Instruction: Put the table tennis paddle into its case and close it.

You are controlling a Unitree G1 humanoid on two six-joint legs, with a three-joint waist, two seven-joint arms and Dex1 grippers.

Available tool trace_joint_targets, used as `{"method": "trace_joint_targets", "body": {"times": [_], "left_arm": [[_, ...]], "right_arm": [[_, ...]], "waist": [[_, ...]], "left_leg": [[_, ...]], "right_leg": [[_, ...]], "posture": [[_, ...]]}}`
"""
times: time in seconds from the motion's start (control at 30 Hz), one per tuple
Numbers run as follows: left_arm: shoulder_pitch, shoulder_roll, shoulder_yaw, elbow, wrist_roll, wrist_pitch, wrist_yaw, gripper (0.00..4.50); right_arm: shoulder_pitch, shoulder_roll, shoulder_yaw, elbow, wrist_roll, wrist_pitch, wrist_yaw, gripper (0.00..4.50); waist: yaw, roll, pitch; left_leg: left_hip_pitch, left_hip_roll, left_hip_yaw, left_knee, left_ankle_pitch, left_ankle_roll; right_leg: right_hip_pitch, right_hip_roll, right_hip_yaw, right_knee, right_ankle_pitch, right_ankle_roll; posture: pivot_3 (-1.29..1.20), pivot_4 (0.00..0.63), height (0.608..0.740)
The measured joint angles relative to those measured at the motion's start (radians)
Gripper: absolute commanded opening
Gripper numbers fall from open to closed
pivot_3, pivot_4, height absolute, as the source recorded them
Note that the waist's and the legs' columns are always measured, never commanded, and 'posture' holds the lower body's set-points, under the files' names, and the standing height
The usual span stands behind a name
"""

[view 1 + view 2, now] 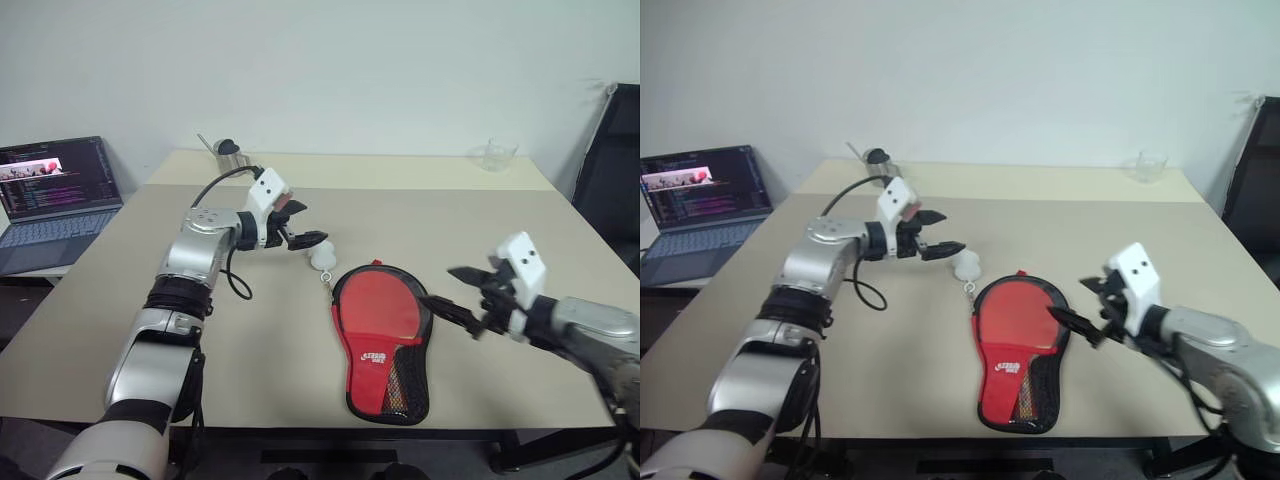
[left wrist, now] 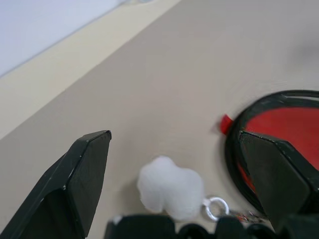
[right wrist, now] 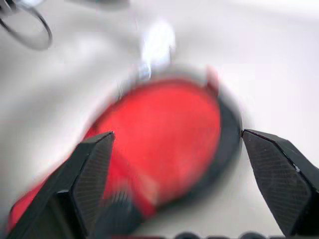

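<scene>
- Paddle (image 1: 378, 310) lies inside the case (image 1: 384, 372), mid-table — flap unzipped, so closing remains.
- Left gripper (image 1: 304, 238) spread wide over the ball (image 1: 322, 258), likely to steady that end.
- Right gripper (image 1: 458, 292), wide and empty, beside the case.

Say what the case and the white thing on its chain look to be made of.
The case: soft fabric, probably matte synthetic cloth, with black edging, a printed white logo and a see-through black mesh pocket. The white thing: fuzzy and lumpy, more like a plush pom than hard plastic; its ring looks like shiny metal.
</scene>
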Motion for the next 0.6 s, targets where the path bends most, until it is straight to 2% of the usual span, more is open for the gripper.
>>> {"method": "trace_joint_targets", "body": {"times": [0.17,0.43,0.6], "left_arm": [[-0.034,-0.037,0.000,0.075,0.018,0.045,0.047,4.50],[-0.043,-0.083,0.004,0.085,0.027,0.140,0.117,4.50],[-0.016,-0.166,0.001,0.080,0.038,0.245,0.224,4.50]], "right_arm": [[-0.072,0.254,0.199,0.253,-0.168,-0.193,-0.080,4.46],[-0.118,0.408,0.279,0.566,-0.343,-0.431,-0.116,4.46],[-0.095,0.470,0.261,0.655,-0.344,-0.412,-0.117,4.46]], "waist": [[-0.001,-0.001,0.000],[0.001,-0.001,0.000],[0.000,-0.002,-0.001]], "left_leg": [[-0.001,0.000,0.001,0.000,0.000,0.000],[-0.001,0.001,0.001,0.001,0.000,0.000],[0.000,0.002,0.001,0.002,0.000,0.000]], "right_leg": [[-0.002,0.000,0.001,0.001,0.000,0.000],[-0.001,-0.002,0.000,0.002,0.000,0.000],[0.000,-0.003,0.001,0.004,0.000,0.000]], "posture": [[0.00,0.150,0.740],[0.00,0.150,0.740],[0.00,0.150,0.740]]}}
